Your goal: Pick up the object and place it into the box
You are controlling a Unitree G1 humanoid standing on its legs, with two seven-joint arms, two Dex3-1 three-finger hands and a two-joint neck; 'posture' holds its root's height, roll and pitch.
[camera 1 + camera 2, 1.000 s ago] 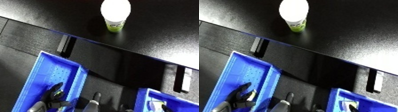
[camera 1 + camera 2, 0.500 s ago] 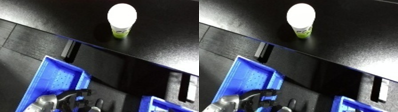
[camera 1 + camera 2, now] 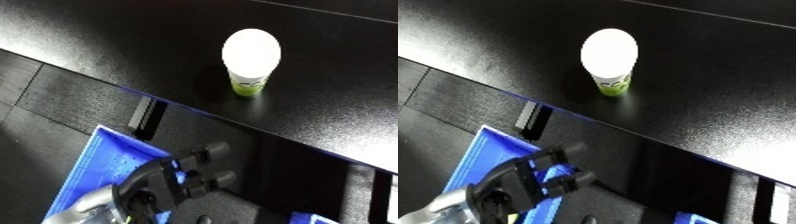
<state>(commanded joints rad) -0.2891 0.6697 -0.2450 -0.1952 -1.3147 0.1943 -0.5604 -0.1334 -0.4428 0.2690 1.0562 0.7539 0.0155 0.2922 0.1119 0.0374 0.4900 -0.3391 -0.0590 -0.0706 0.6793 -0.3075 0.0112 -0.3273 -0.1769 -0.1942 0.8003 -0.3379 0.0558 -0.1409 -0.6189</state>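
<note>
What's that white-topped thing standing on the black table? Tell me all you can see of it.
It looks like a small cup seen from above: a round, bright white top, glaring in the light, and a side that is white above and lime green toward the base, with some dark print too small to read. It stands upright and alone on the black table, casting a faint shadow. Nothing touches it; the robot's left hand is well short of it, over the blue bin.

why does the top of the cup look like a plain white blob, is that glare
Likely overexposure: in the left eye view the cup has a lid blown to flat white, only its green lower wall showing detail; the right eye view shows the same, plus a bright sheen on the black table at right. The left hand stays dim but readable.
</note>
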